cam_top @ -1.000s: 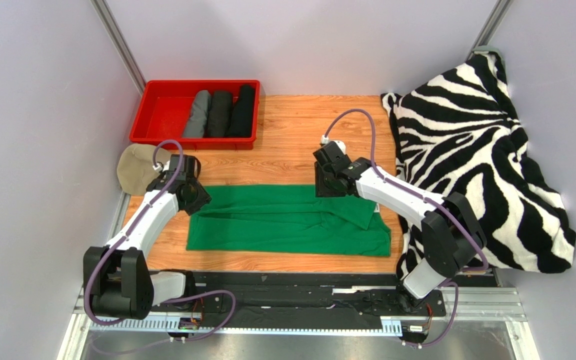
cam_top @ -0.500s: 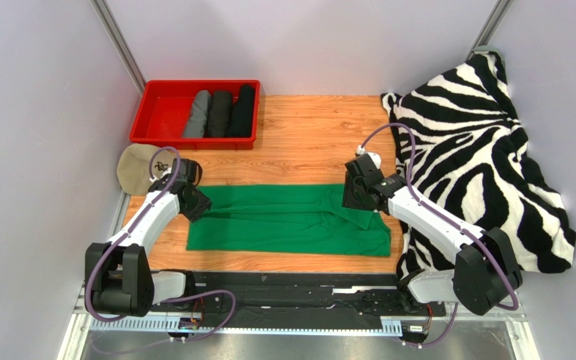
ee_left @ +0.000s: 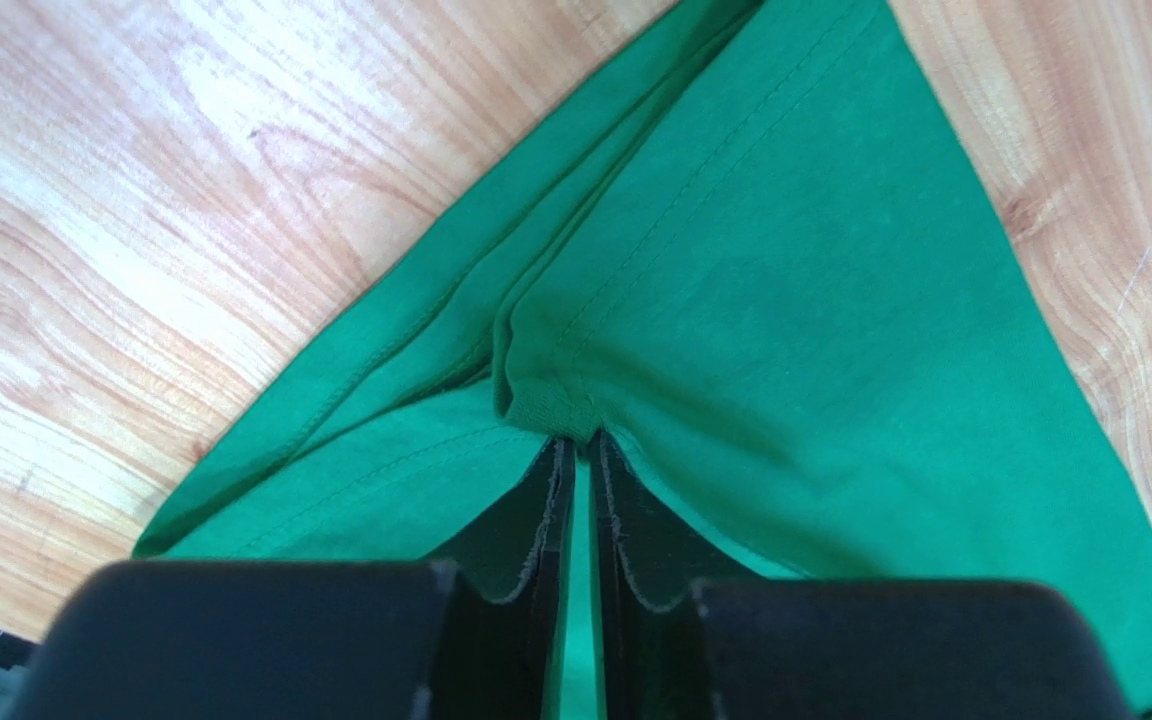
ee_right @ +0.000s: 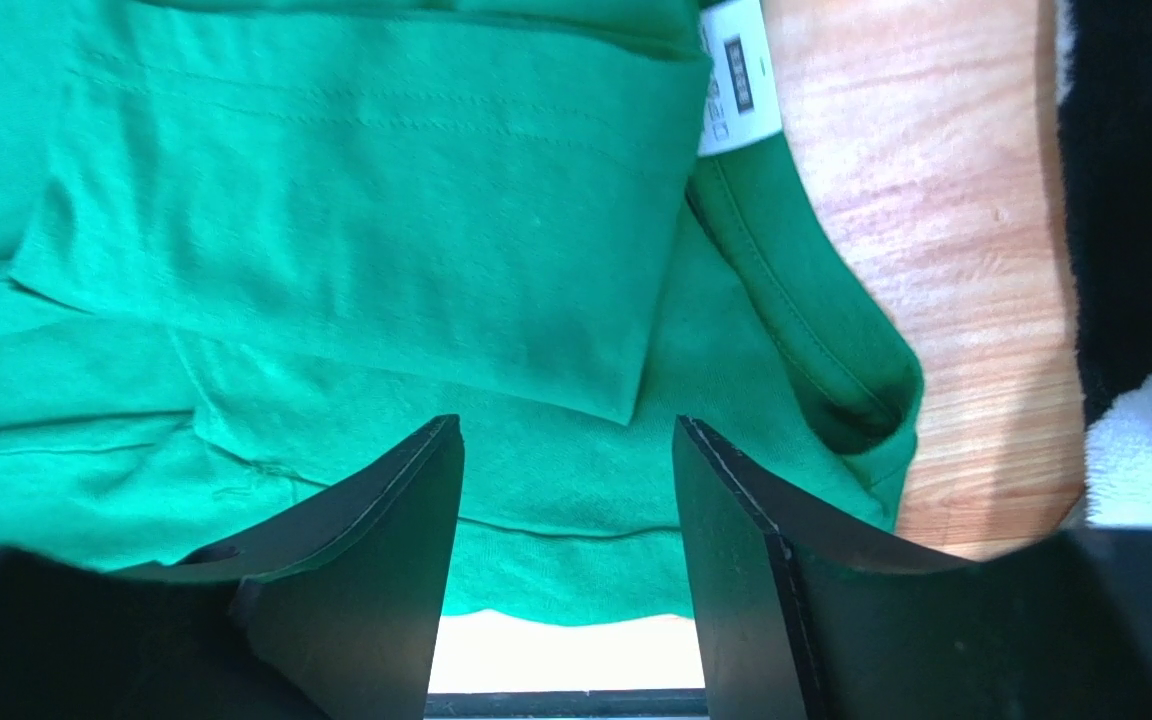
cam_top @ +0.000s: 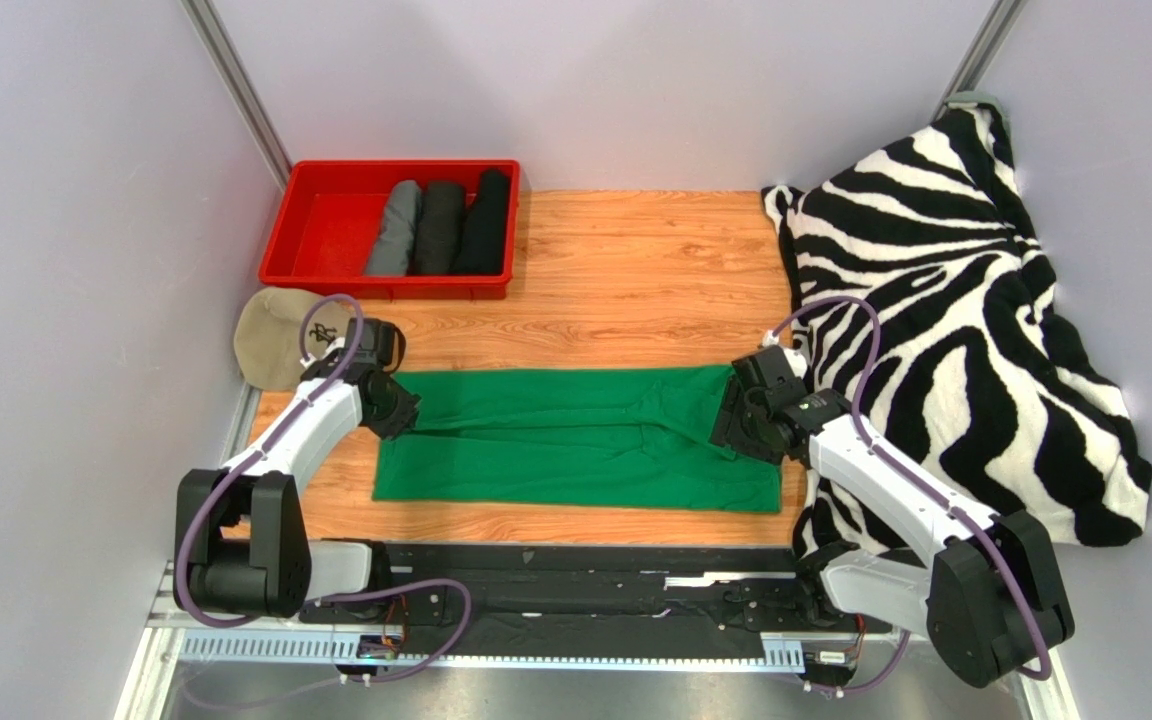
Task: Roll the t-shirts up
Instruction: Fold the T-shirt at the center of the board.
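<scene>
A bright green t-shirt (cam_top: pixel 582 438) lies folded into a long strip across the wooden table. My left gripper (cam_top: pixel 393 405) is at its left end. In the left wrist view the fingers (ee_left: pixel 582 438) are shut on a bunched fold of the green cloth (ee_left: pixel 778 300). My right gripper (cam_top: pixel 742 426) hovers over the shirt's right end, near the collar. Its jaws (ee_right: pixel 567 428) stand open with nothing between them, above the green fabric (ee_right: pixel 387 195). The white label (ee_right: pixel 732 72) shows ahead. One grey rolled t-shirt (cam_top: pixel 394 228) and two black ones (cam_top: pixel 441 225) (cam_top: pixel 486 221) lie in the red bin.
The red bin (cam_top: pixel 285 225) stands at the back left. A beige cap (cam_top: pixel 267 339) lies just behind my left gripper. A zebra-striped blanket (cam_top: pixel 958 300) is heaped along the right side, touching the right arm's reach. Bare wood lies between bin and shirt.
My left gripper has closed onto the shirt's left end. My right arm has travelled right along the shirt to its collar end, and its jaws have spread wider.
</scene>
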You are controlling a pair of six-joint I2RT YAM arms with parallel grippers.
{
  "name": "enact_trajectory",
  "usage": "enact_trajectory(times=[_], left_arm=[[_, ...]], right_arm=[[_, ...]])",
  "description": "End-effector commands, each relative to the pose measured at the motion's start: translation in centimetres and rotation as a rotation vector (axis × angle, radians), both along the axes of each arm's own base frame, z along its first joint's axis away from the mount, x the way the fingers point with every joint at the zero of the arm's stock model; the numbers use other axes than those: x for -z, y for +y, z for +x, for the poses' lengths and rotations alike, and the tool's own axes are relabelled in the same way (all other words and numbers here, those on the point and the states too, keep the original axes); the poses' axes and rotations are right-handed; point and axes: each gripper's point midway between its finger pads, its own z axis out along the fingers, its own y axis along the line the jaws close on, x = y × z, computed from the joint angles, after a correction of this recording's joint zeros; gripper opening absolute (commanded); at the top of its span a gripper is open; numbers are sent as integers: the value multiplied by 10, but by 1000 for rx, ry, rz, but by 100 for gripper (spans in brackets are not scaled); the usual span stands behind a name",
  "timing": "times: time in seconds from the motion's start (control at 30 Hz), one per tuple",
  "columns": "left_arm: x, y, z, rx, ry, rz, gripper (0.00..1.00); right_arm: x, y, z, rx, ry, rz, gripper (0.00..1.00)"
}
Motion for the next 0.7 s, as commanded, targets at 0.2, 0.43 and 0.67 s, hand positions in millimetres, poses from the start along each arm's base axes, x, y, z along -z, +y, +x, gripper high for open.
enact_trajectory(times=[0.2,0.43,0.67], left_arm=[[-7,3,12,19,-51,15,3],[-8,2,15,36,-54,16,0],[-12,3,18,47,-64,27,0]], right_arm=[[15,5,9,49,-24,56,57],[19,1,21,76,-41,57,51],[6,0,31,75,-70,44,21]])
